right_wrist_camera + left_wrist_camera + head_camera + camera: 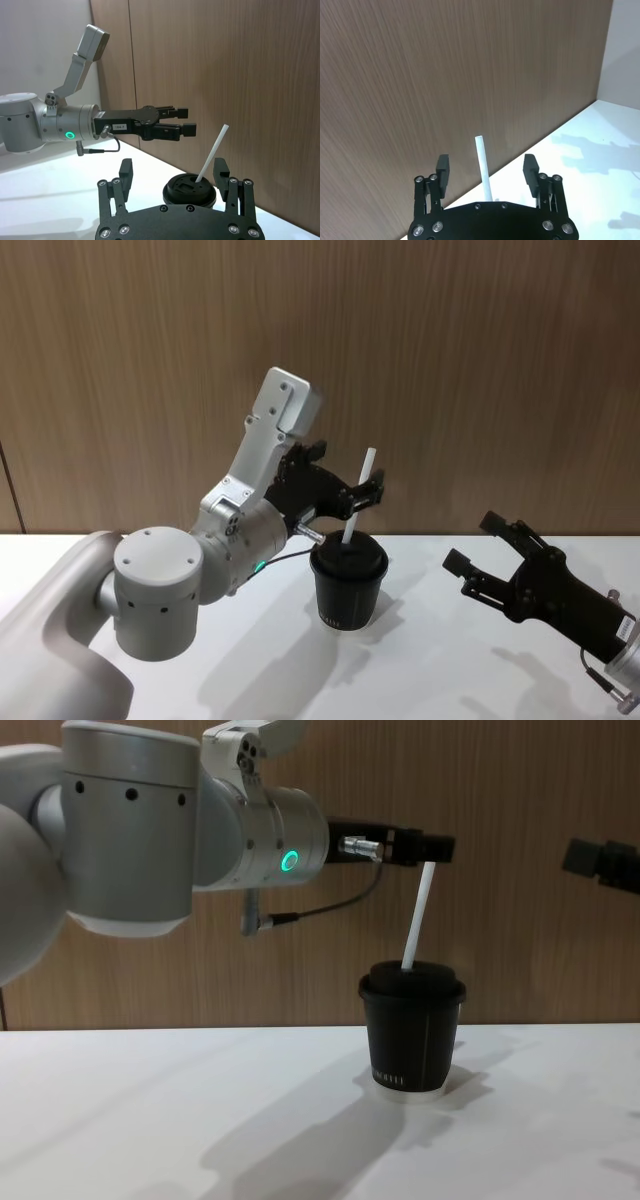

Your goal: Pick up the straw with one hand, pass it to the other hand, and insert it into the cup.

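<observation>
Head view, near to far: plain black right gripper (pixel 478 540) at 4 o'clock, fingers spread wide, holding nothing, well apart from cup. Small black paper cup w/ black lid, white bottom rim (pixel 347 585) upright on white table (pixel 450 660), centre. Thin white straw (pixel 358 497) stuck thru lid, tilted toward 1 o'clock. Left gripper w/ silver wrist, green ring (pixel 376 490) above cup, fingers apart beside straw top. Left wrist view shows clear gaps either side of straw (pixel 483 167). Right wrist view shows straw entering lid hole. Wood-grain wall (pixel 480 360) behind.

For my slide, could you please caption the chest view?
Straw standing tilted in the lidded cup, with the left tool open beside its upper end.
</observation>
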Controlling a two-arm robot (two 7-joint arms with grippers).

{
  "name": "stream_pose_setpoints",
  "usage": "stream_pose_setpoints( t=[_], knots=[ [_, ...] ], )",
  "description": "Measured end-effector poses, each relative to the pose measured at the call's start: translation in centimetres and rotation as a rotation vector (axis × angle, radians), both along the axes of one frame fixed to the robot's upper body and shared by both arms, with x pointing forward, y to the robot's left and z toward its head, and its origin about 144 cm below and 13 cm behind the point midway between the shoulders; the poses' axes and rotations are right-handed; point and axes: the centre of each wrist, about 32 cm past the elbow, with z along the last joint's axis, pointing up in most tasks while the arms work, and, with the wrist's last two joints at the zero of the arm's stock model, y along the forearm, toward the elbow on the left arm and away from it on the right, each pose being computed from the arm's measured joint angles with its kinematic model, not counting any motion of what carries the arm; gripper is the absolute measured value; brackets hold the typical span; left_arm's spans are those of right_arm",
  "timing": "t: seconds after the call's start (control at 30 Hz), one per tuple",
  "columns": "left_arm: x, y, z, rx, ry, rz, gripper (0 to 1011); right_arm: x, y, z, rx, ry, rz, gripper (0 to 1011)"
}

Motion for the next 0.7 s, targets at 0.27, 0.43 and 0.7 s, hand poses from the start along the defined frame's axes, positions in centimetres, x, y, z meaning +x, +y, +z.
stream_pose_setpoints(
  t=[0.27,0.43,0.7],
  knots=[
    [-0.6,0.7,-0.6,0.010,-0.002,0.008,1003,0.3,0.1,0.7,-0.013,-0.001,-0.001,1001],
    [-1.1,1.4,-1.2,0.016,-0.007,0.010,1003,0.5,0.3,1.5,-0.037,-0.001,-0.012,1001],
    [-1.8,2.3,-1.9,0.015,-0.026,0.000,1003,1.0,1.0,3.0,-0.071,-0.007,-0.042,1001]
  ],
)
